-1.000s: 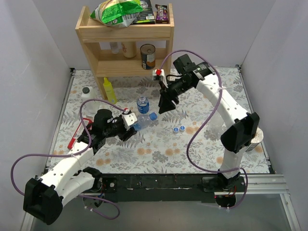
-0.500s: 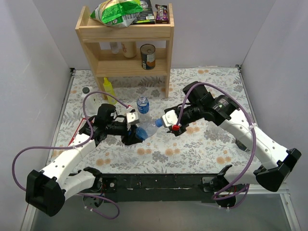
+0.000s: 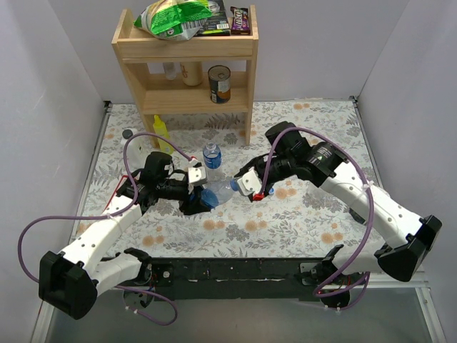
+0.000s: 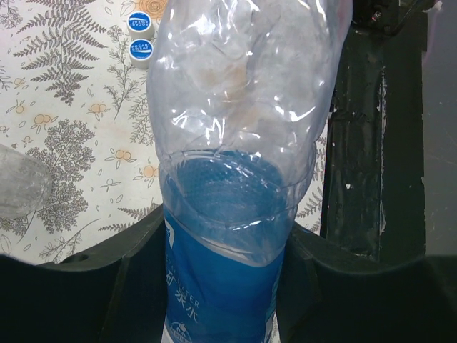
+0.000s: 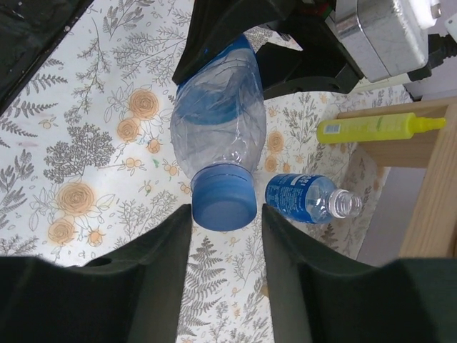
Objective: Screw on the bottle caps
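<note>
From above, the left gripper (image 3: pixel 199 201) is clamped on a labelled bottle (image 3: pixel 218 191) at mid-table. The bottle is tilted, its long axis running rightward and its neck aimed at the right gripper (image 3: pixel 240 183). A second bottle (image 3: pixel 211 156) stands upright just behind, the shelf (image 3: pixel 184 48) beyond it, and there is bare floral table (image 3: pixel 314 214) to the right. The left wrist view shows the bottle's blue band pinched between dark fingers (image 4: pixel 136 286), body stretching away, two loose caps (image 4: pixel 141 37) far ahead and the table's black edge (image 4: pixel 357 157) alongside. In the right wrist view, a blue cap (image 5: pixel 224 201) sits on the neck between spread fingers (image 5: pixel 153 264), the floral table filling most of the view around them.
</note>
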Controlling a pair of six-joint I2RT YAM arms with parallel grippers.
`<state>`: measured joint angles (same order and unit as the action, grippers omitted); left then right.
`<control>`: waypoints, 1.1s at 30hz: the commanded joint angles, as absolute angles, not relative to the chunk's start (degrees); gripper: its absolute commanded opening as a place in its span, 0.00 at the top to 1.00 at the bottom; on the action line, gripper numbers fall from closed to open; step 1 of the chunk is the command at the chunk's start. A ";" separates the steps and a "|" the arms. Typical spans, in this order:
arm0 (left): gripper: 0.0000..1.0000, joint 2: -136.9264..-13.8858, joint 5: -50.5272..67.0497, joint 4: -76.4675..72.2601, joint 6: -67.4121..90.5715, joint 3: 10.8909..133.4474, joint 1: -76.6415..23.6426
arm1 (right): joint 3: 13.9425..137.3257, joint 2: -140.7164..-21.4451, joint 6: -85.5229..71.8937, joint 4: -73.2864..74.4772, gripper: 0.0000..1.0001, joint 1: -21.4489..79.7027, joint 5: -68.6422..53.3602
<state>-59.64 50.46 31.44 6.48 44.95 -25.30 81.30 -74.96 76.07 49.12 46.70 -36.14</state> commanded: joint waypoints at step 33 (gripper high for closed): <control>1.00 -50.89 15.56 9.40 23.20 37.71 -26.28 | 100.37 -95.18 7.48 48.34 0.99 38.94 -49.04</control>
